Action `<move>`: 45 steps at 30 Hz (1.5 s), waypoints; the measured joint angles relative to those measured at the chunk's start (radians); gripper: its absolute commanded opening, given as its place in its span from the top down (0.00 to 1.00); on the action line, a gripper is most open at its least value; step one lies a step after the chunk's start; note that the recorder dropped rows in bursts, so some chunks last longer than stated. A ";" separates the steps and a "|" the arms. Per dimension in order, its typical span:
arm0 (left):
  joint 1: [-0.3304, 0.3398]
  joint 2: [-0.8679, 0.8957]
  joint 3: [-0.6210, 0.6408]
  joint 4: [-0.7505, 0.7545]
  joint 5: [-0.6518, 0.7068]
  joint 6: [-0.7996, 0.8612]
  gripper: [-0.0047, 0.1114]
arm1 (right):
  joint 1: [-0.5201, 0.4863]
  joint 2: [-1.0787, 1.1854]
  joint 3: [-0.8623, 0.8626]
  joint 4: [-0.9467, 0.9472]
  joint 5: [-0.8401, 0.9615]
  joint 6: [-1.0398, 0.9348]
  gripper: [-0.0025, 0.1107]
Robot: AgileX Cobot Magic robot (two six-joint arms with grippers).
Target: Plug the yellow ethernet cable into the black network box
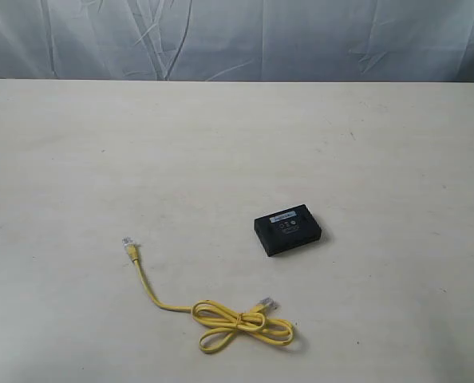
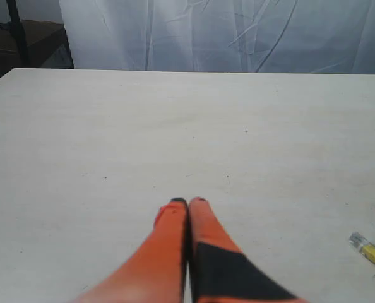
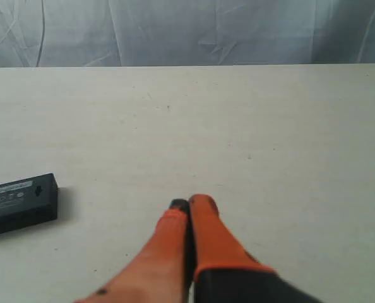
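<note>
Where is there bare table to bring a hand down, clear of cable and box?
Bare: the broad table stretch between the black network box and the curtain, and everything right of the box. Crowded: front centre, where the yellow ethernet cable loops near the box.

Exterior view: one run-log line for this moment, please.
yellow cable: lying loose, unplugged | black box: apart from cable | left gripper: shut, empty | right gripper: shut, empty
</note>
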 measured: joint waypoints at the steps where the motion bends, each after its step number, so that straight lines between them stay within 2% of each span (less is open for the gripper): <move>1: 0.000 0.000 0.000 0.000 0.000 0.000 0.96 | 0.000 0.000 0.000 0.000 0.000 0.000 0.98; 7: 0.000 0.000 0.000 0.000 0.000 0.000 0.96 | 0.000 0.000 0.000 0.000 -0.071 0.000 0.98; 17: 0.000 0.000 0.000 0.000 0.000 0.000 0.96 | 0.000 0.000 0.000 0.000 -0.409 0.000 0.98; 25: 0.000 0.000 0.000 0.000 0.000 0.000 0.96 | 0.000 0.000 0.000 -0.002 -0.519 0.000 0.98; 32: 0.000 0.000 0.000 0.000 0.000 0.000 0.96 | 0.000 0.041 -0.028 0.027 -0.449 0.000 0.99; 39: 0.000 0.000 0.000 0.000 0.000 0.000 0.96 | 0.000 0.362 -0.272 0.048 -0.156 0.002 0.99; 45: 0.000 0.000 0.000 0.008 0.000 0.000 0.96 | 0.000 0.615 -0.374 0.106 -0.145 0.020 0.99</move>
